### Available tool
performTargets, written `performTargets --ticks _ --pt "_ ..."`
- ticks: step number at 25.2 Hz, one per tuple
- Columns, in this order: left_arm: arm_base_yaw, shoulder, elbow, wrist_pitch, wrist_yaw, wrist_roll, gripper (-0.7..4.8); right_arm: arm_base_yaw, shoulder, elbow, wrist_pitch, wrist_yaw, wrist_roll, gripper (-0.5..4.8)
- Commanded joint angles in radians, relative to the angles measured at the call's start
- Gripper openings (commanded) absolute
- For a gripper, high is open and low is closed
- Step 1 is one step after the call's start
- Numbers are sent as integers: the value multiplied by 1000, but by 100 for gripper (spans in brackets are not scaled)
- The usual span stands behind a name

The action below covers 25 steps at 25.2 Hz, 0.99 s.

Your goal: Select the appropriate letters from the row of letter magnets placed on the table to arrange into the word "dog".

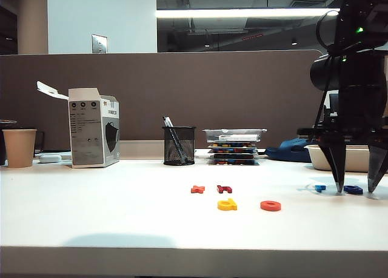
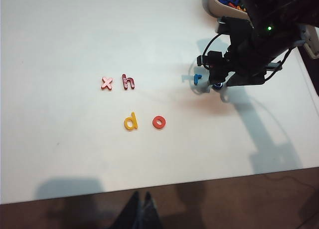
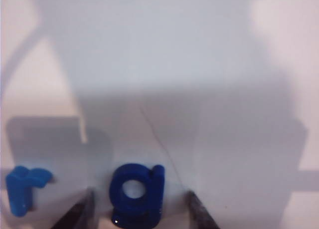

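The right gripper (image 3: 138, 209), jaws wide and empty, straddles the dark blue "g" (image 3: 137, 193) lying flat just beside the light blue "r" (image 3: 22, 186), one finger on each side; the left gripper is shut and empty.

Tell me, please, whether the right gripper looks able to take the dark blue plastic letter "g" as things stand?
Probably yes: the right gripper stands open, a finger on each side of the dark blue plastic letter "g", and the small light blue letter lies outside them.
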Motion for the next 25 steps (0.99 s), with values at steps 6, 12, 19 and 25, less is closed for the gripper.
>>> performTargets --ticks 6,12,19,25 --pt "-1 -2 2 5 -6 2 -5 -1 6 -6 0 -2 2 197" --pt "-1 -2 2 5 -6 2 -5 -1 6 -6 6 -2 2 130" --pt "-1 -2 2 5 -6 2 -5 -1 6 -6 6 0 2 84" --pt "-1 -2 2 5 -6 2 -5 -1 6 -6 11 0 2 41"
